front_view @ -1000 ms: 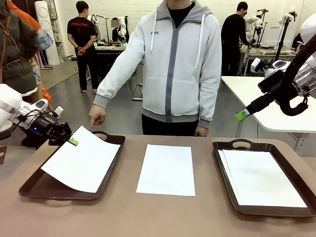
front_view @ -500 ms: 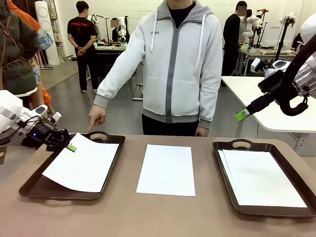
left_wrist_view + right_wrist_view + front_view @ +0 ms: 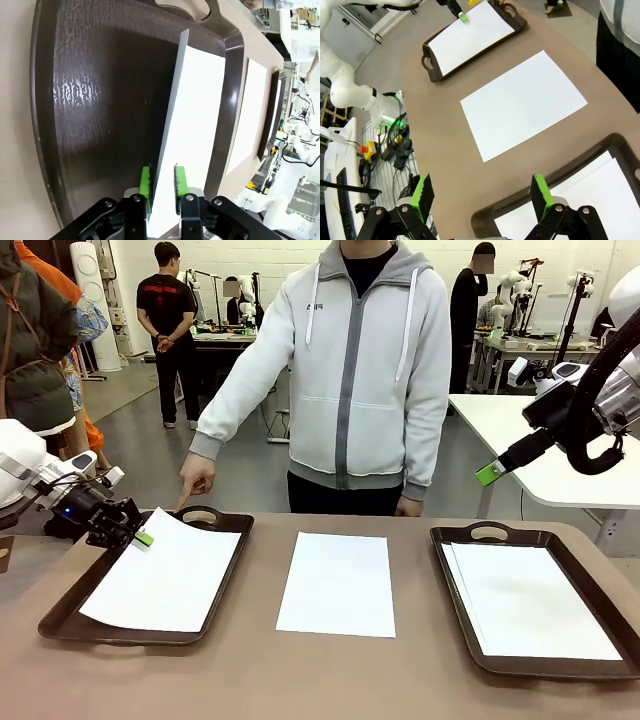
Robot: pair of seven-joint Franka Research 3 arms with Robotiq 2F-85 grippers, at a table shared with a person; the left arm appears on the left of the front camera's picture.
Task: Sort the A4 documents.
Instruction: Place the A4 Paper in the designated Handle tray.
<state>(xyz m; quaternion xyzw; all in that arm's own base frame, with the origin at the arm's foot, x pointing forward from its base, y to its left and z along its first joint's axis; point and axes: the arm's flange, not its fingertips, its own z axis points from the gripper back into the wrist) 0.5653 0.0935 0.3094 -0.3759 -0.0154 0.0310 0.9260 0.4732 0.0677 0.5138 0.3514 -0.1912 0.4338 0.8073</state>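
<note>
One paper (image 3: 165,575) lies in the left tray (image 3: 75,618), the left gripper (image 3: 162,172) parted around its corner; the loose sheet (image 3: 338,583) on the table (image 3: 300,670) beside that tray looks unsorted, the right gripper (image 3: 482,187) spread wide, empty.

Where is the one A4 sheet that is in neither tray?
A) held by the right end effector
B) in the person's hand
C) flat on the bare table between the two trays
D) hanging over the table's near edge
C: the loose sheet lies flat on the table, between the left tray and the right tray, with nothing touching it.
</note>
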